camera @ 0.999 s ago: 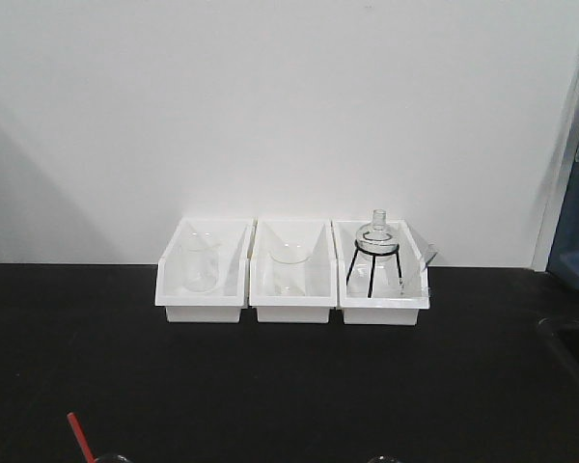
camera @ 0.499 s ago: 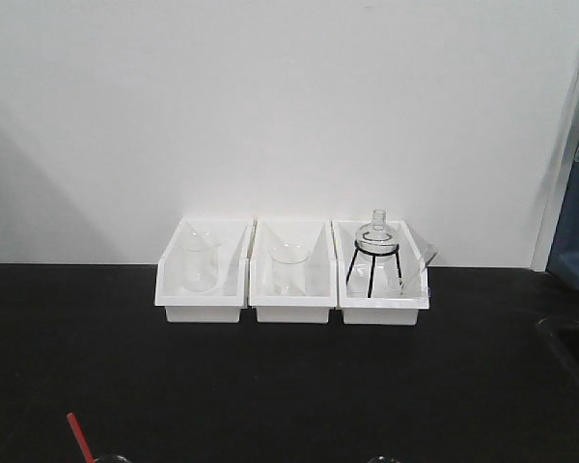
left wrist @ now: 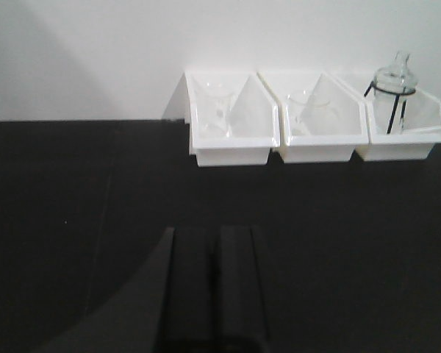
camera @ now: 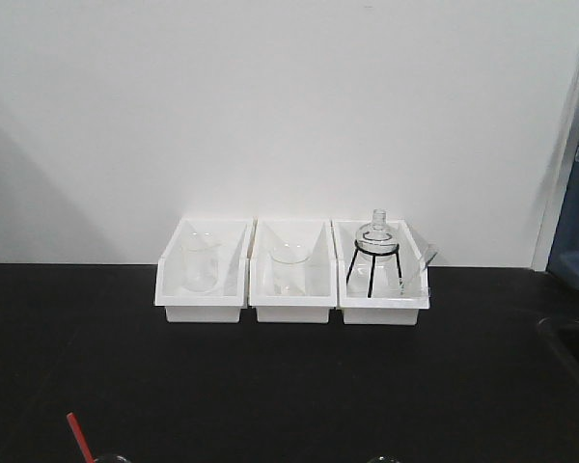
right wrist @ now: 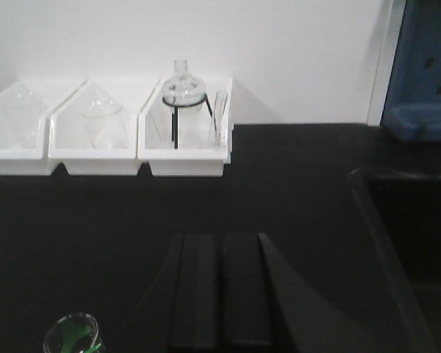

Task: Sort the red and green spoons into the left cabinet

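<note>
Nearest: left gripper and right gripper, black fingers pressed together, empty. Left of right gripper, glass beaker holding blurred bright green spoon. Slim red spoon handle slanting at front view's bottom left, bowl hidden. Farther across black counter, 3 white bins of glassware against white wall.

Red spoon: slim bright-red handle only, front view bottom-left, tilted w/ free end up-left. Lower part cut by frame edge; bowl not vis. Green spoon: bright green seen thru clear glass vessel, right-wrist view bottom-left, on black counter. Shape, pose indistinct.
</note>
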You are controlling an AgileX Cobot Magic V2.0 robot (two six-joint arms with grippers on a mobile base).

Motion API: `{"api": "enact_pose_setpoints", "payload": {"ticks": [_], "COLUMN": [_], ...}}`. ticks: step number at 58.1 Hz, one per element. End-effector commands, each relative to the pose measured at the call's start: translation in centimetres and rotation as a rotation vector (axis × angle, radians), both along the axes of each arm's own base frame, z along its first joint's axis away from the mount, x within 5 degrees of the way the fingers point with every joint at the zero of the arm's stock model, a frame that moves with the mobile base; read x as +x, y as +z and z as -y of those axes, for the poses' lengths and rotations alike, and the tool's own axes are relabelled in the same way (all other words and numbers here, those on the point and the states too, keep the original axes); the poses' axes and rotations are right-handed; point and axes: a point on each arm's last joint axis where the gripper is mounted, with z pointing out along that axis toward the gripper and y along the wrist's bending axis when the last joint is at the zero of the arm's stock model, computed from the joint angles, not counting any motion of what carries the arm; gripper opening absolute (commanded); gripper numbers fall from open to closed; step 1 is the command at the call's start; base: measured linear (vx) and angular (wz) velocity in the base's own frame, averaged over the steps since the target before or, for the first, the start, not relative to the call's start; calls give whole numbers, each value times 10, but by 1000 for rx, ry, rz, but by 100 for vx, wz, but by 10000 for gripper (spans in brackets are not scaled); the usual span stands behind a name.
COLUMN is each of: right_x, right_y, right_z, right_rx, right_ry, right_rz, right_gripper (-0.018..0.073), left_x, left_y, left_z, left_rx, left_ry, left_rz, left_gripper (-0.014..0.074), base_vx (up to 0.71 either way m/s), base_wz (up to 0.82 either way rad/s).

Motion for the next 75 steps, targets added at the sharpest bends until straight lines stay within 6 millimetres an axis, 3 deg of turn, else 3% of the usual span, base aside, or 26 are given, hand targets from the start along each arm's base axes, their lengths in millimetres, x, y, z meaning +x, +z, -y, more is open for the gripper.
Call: {"api": "enact_pose_setpoints", "payload": {"ticks": [1,9,16,22,31,38,50,57,67,75], "right_x": [10,16,16,16,17,18,21,22,12,-6], "right_y": [12,8,8,8,10,14,21,13,-49,-99], "right_z": [2,1,1,1,1,2,5,8,12,-1], "right_rx": [7,47,53,35,32,32,97,85,100,63], "right_ry": [-18,-21,-20,-15,-22,-33,-69,-107,-167,-48], "right_rz": [62,34,30,31,60,100,185,254,252,248], "right_gripper": [0,36,123,256,553,726,717,685,610,545], "left_x": [8,11,11,11,11,11,10,10,10,10], "left_y": [15,14,14,14,14,14,13,12,12,12], "left_z": [0,0,0,0,0,0,0,1,1,1], "left_rx": [-9,-7,-8,-8,-7,-7,-13,-11,-11,-12], "left_ry": [13,14,15,15,14,14,15,12,12,13], "left_rz": [80,70,73,75,72,72,66,52,56,58], "left_gripper": [24,92,197,320,510,588,593,575,564,564], "base_vx": [0,0,0,0,0,0,0,0,0,0], "base_wz": [0,0,0,0,0,0,0,0,0,0]}}
